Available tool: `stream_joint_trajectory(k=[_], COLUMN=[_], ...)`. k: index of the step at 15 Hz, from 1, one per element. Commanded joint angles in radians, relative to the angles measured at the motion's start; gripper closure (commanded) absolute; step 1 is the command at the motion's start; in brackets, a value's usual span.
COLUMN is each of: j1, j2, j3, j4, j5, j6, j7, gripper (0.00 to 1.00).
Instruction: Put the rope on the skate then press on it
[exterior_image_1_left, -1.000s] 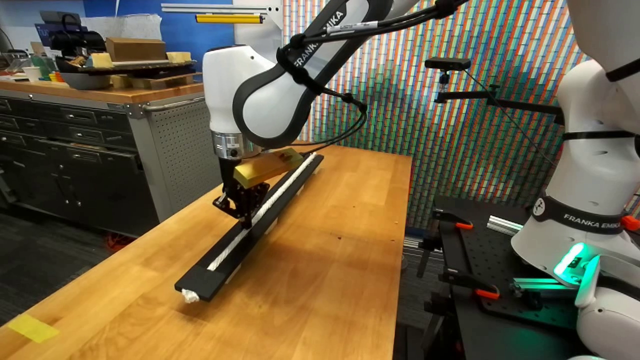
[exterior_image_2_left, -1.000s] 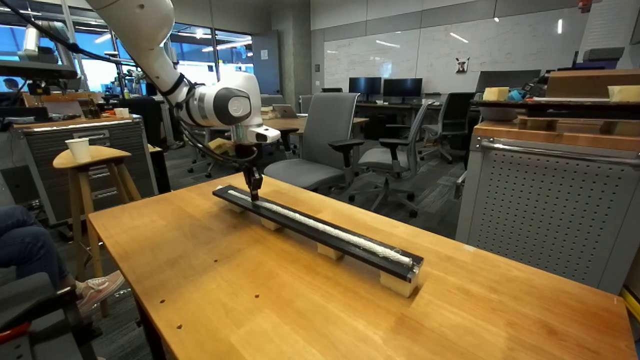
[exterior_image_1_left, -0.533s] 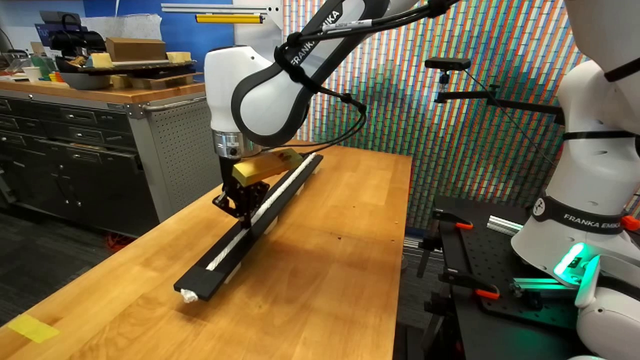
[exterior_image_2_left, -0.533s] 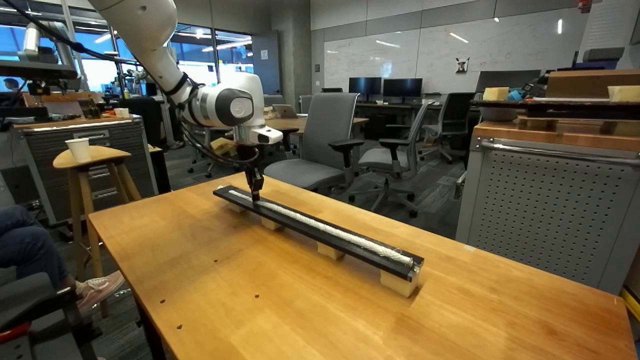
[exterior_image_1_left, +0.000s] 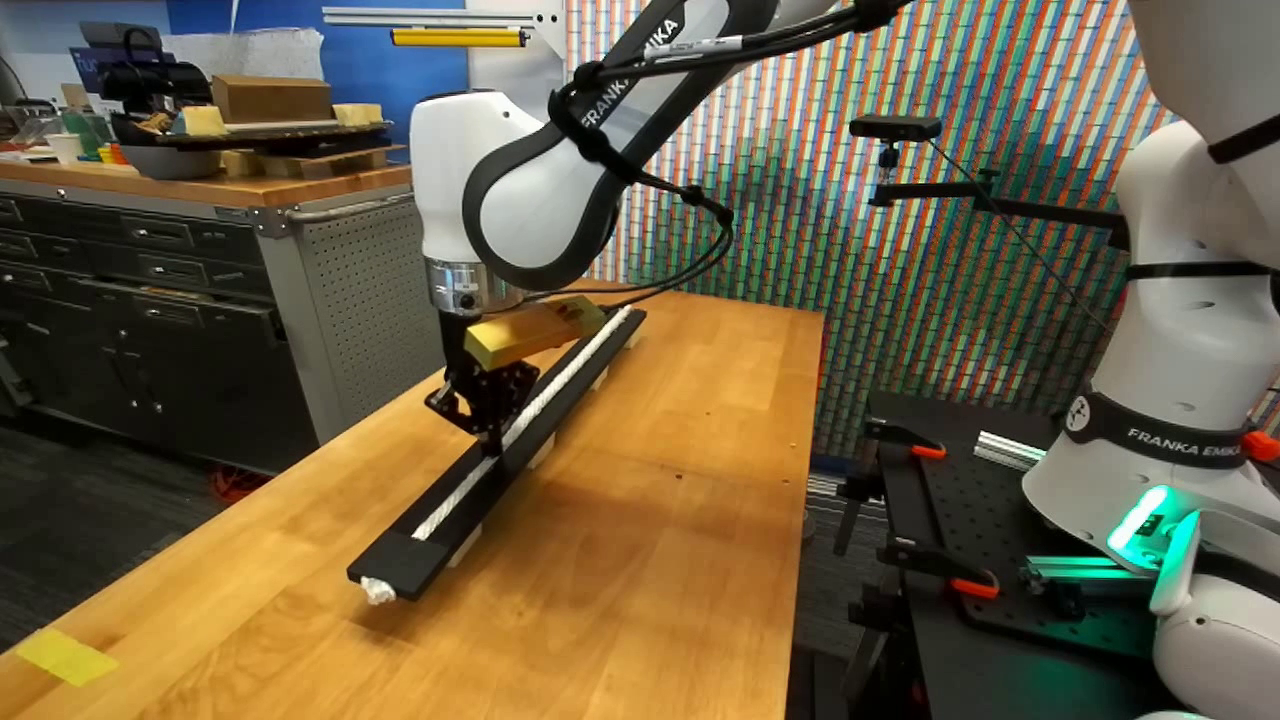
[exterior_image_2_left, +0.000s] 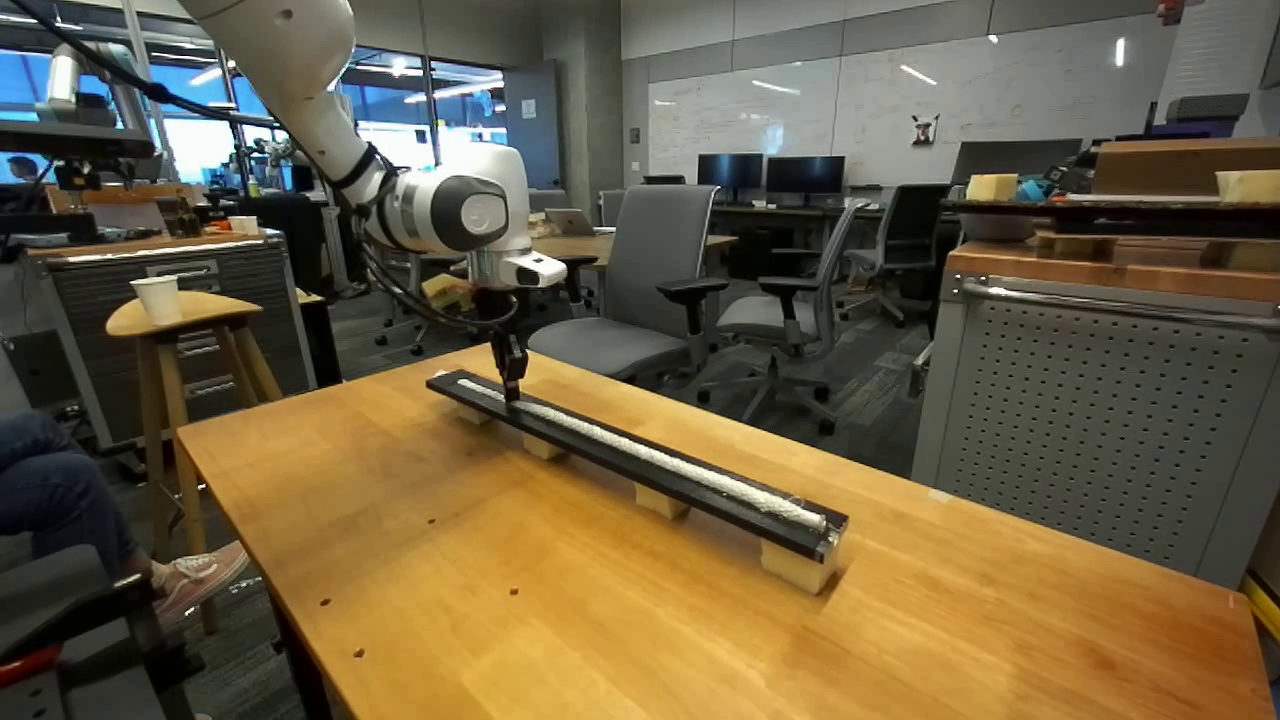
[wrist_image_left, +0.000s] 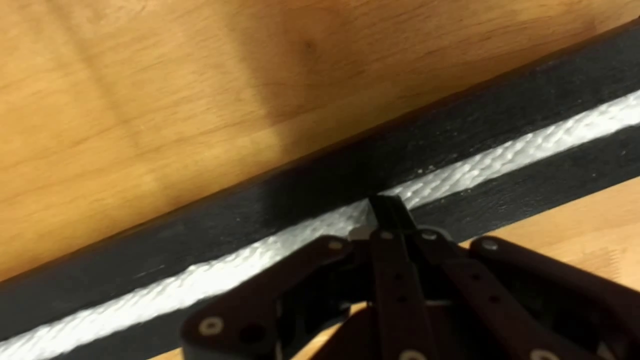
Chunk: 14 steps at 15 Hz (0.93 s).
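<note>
Pincer, tips together, right on rope near wrist-view centre – rope lying along skate, lower left to upper right!

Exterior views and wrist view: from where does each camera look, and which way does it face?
An exterior view: raised beyond one end of the black rail, facing along it to the striped wall; arm, fingers and base show.
An exterior view: raised near the black rail's opposite end, facing chairs and whiteboard; arm and fingers show, not the base.
Wrist view: at the arm's end, facing down on the rope; fingers show at the bottom.
Both exterior views share table, black rail, rope and fingers.
</note>
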Motion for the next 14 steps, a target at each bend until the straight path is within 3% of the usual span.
stream_joint_trajectory(k=[1, 14], j1=[-0.007, -0.026], j2=[-0.039, -0.071], j3=[-0.003, -0.014], j4=[-0.043, -0.067], j5=[0.010, 0.004], j6=[0.011, 0.020], j7=[-0.001, -0.014], gripper=[1.00, 1.00])
